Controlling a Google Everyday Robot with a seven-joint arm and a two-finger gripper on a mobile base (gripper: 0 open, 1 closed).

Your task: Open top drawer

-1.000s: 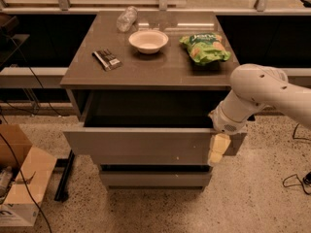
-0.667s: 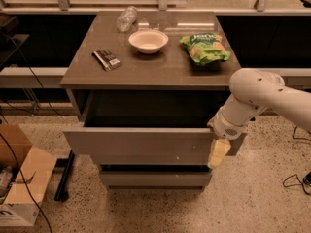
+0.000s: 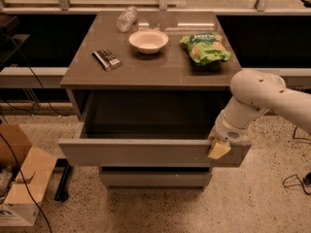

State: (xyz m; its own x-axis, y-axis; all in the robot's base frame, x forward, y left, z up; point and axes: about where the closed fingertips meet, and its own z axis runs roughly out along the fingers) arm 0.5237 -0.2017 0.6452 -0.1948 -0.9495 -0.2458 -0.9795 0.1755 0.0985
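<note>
The top drawer is a wide grey handleless drawer, pulled well out from under the brown counter; its dark inside shows. Its flat front panel faces me. A narrower grey drawer front sits below it, closed. My gripper is at the right end of the top drawer's front panel, at its upper edge. One yellowish finger shows in front of the panel. The white arm comes in from the right.
On the counter lie a white bowl, a green chip bag, a dark snack bar and a clear plastic bottle. A cardboard box and cables stand on the floor at left. A cable lies at right.
The drawer front has come a little further out toward me, and my gripper has moved with it. The things on the counter have not moved.
</note>
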